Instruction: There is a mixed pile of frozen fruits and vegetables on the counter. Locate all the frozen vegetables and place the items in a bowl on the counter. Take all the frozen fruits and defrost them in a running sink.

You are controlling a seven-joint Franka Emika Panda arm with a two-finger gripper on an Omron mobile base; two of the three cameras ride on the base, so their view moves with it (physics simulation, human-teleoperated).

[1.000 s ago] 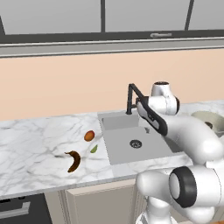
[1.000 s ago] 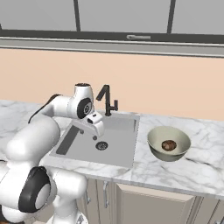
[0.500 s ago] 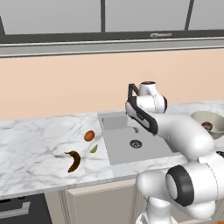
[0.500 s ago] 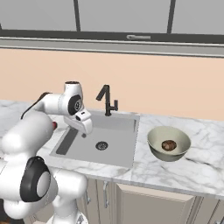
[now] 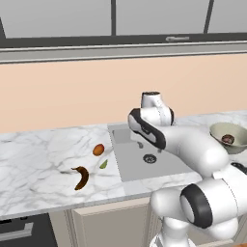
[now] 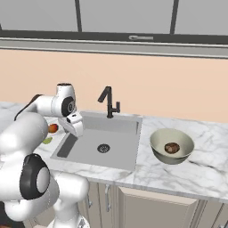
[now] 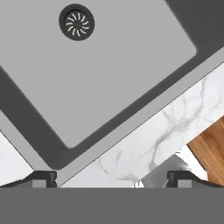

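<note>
On the white marble counter, left of the sink, lie an orange ball, a small green piece and a curved brown-orange piece. The orange ball and green piece also show beside my arm in the right base view. A brown ball rests inside the grey-olive bowl right of the sink. My gripper hangs open and empty over the sink's left part. In the hand view the gripper looks down on the basin and its drain.
A black angular faucet stands behind the basin. The peach wall and dark upper cabinets close off the back. The counter's front strip and wooden floor show past the basin in the hand view.
My arm has swung left across the sink, from near the faucet to the basin's left part. The jaws stayed open. The food and the bowl have not moved.
</note>
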